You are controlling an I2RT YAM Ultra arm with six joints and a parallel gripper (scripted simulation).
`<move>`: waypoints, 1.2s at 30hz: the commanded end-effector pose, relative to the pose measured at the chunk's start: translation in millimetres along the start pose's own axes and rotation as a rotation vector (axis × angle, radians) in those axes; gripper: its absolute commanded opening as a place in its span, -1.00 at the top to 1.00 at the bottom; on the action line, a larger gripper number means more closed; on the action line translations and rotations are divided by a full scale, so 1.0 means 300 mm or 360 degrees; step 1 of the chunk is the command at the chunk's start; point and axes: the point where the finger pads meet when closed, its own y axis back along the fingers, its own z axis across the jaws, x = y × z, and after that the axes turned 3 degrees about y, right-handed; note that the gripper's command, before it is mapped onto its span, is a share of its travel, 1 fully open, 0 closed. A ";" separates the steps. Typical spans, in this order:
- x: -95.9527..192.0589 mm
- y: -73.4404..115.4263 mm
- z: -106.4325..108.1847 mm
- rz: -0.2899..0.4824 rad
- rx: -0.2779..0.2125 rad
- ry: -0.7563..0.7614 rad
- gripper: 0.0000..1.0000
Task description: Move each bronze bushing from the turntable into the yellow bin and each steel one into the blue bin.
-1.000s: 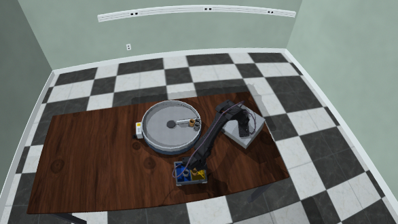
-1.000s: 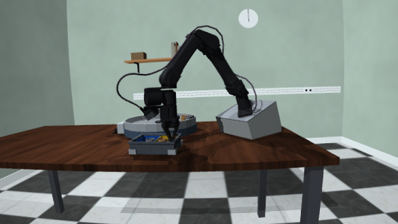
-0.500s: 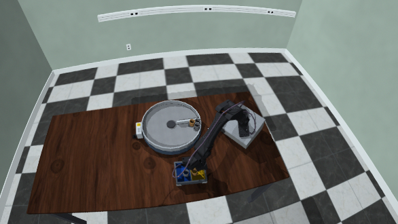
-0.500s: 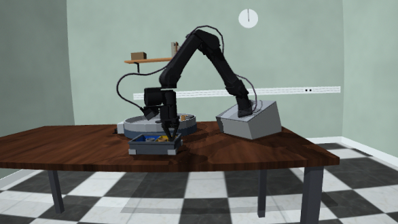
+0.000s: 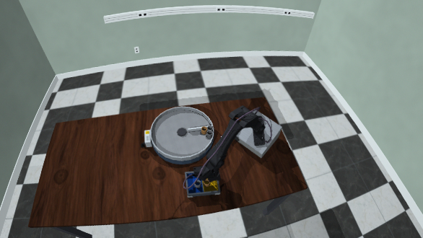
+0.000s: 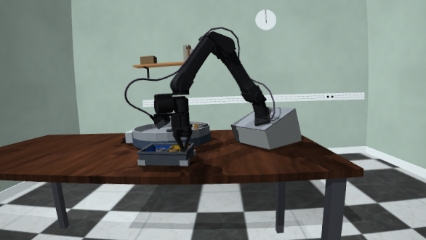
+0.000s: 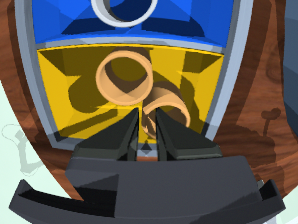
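Observation:
My gripper [image 7: 147, 113] hangs low over the yellow bin [image 7: 127, 90], with its fingers slightly parted. The rim of a tilted bronze bushing [image 7: 169, 103] lies between the fingertips, inside the yellow bin. Another bronze bushing [image 7: 124, 78] rests in the same bin. On the turntable [image 5: 181, 134] a bronze bushing [image 5: 204, 129] and a steel one [image 5: 208, 134] stand near the right rim. The gripper also shows in the exterior view [image 6: 184, 147], reaching into the bin tray [image 6: 166, 153].
The grey robot base [image 5: 259, 135] stands right of the turntable. A small white box [image 5: 147, 136] sits at the turntable's left edge. The bin tray [image 5: 202, 184] is near the table's front edge.

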 end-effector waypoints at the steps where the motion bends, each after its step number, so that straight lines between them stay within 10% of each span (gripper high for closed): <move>1: -0.016 0.018 -0.006 -0.0035 -0.0010 -0.0011 0.70; 36: -0.031 0.344 0.000 -0.0060 -0.0028 -0.0010 0.70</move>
